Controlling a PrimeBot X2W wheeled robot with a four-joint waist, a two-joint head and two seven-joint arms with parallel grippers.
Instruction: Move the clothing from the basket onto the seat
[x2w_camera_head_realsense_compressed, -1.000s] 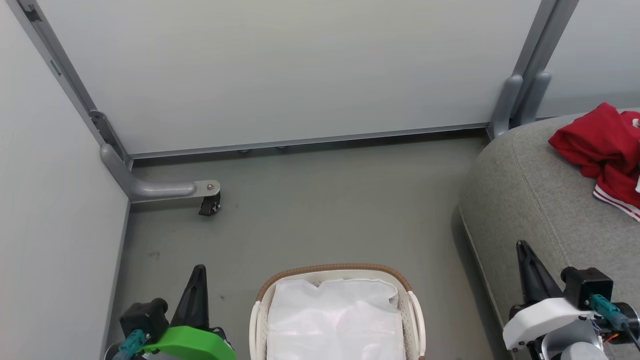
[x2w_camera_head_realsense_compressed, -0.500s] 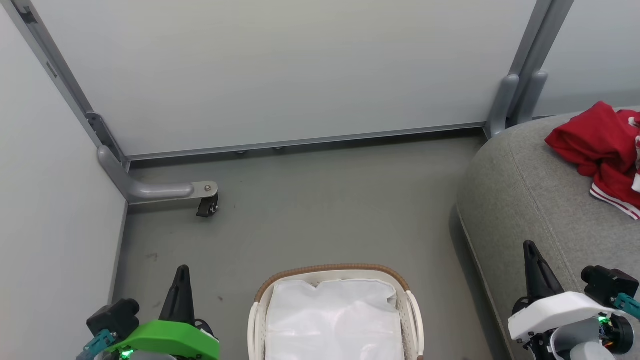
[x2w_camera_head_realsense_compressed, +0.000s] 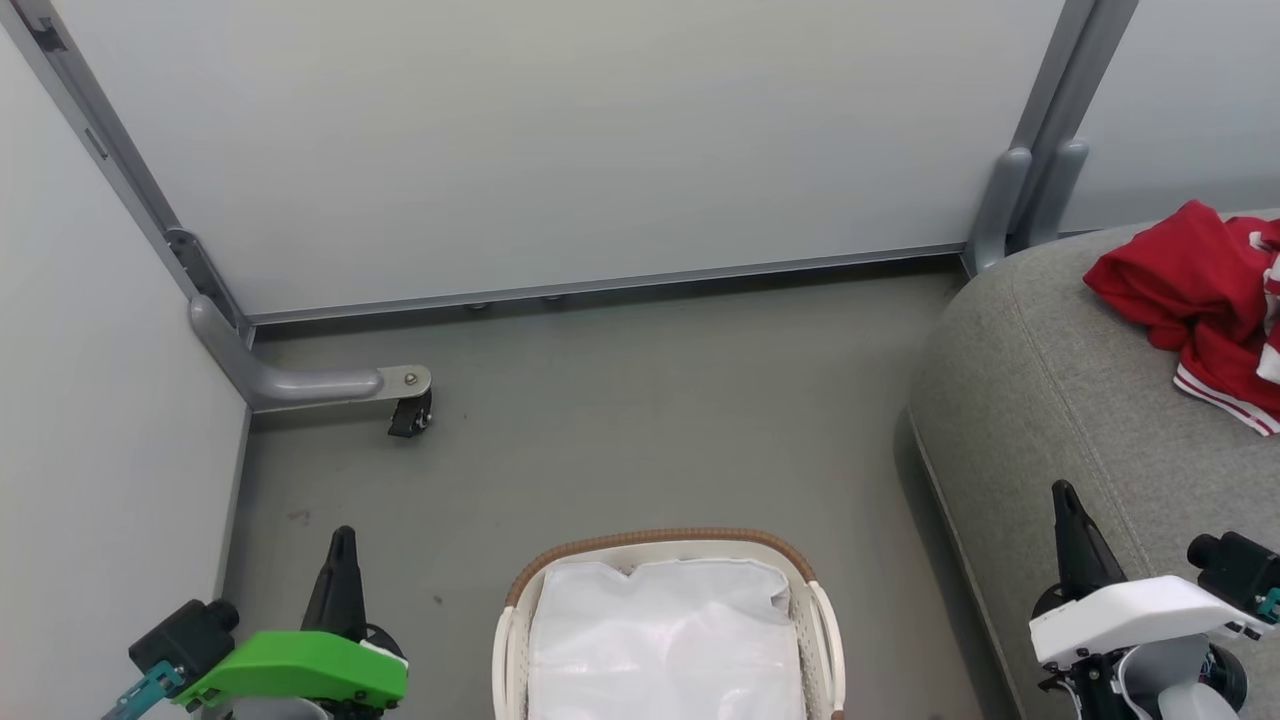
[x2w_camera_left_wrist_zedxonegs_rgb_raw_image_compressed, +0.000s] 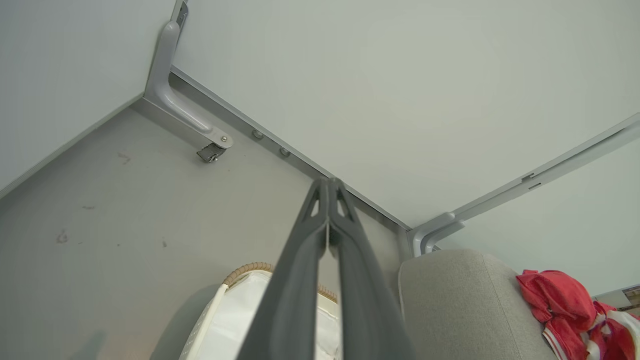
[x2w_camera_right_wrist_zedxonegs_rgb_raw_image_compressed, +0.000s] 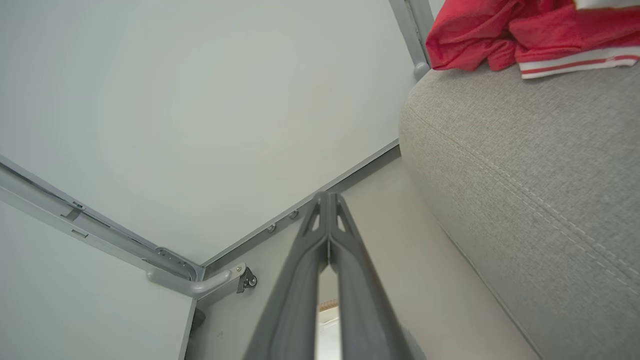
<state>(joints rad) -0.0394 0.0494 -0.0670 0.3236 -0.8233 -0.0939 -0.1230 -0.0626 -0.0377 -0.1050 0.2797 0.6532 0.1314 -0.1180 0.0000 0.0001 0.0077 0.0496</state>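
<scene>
A grey floor (x2w_camera_head_realsense_compressed: 650, 400) holds the basket (x2w_camera_head_realsense_compressed: 660, 537), between the left fingers (x2w_camera_head_realsense_compressed: 338, 590) and right fingers (x2w_camera_head_realsense_compressed: 1075, 545). Past the right fingers, the seat (x2w_camera_head_realsense_compressed: 1080, 380) carries a crumpled red garment (x2w_camera_head_realsense_compressed: 1190, 275).

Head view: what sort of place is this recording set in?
Probably a partitioned test bay staged as a living room: pale partition panels in metal frames, one foot on a caster, bare grey floor, and a grey seat near a laundry basket.
</scene>
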